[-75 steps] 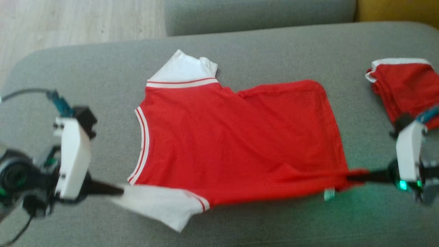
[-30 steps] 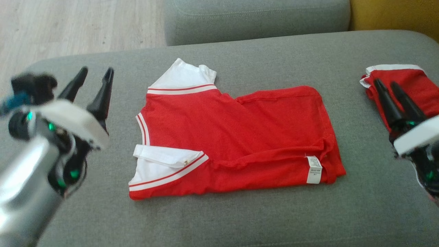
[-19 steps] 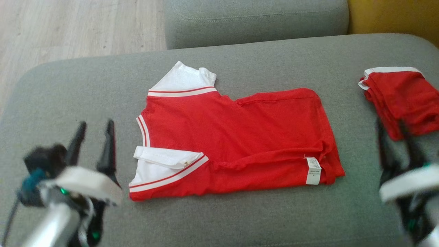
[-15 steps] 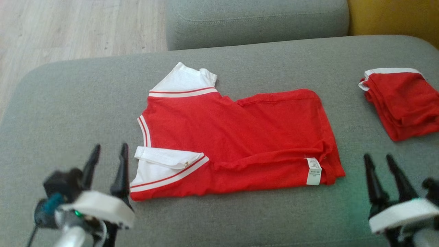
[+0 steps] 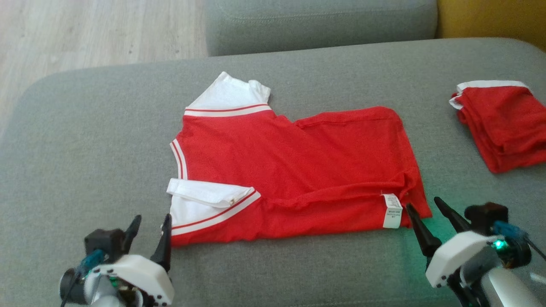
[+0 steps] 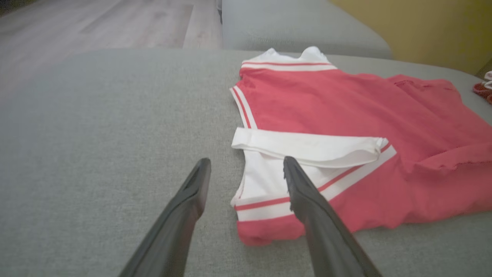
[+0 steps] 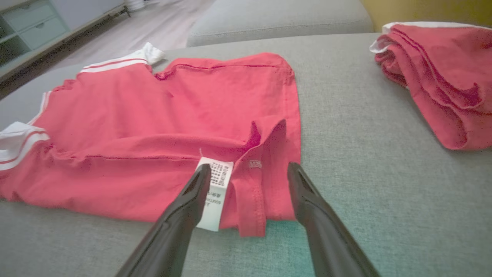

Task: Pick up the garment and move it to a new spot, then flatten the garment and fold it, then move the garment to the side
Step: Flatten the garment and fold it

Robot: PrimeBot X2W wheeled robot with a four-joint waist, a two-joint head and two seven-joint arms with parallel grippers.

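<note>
Grey cushion (image 5: 85,140) spans your view. Jersey (image 5: 298,162) lies mid-cushion, near edge folded over, collar left, hem right. Red stack (image 5: 503,123) far right, well apart from jersey. Your left gripper (image 5: 152,218) near-left, jaws apart, nothing held, tips just beside white sleeve (image 5: 200,200). Your right gripper (image 5: 423,204) near-right, jaws apart, nothing held, tips at hem corner beside label (image 5: 392,211). Contact with cloth: cannot tell.
</note>
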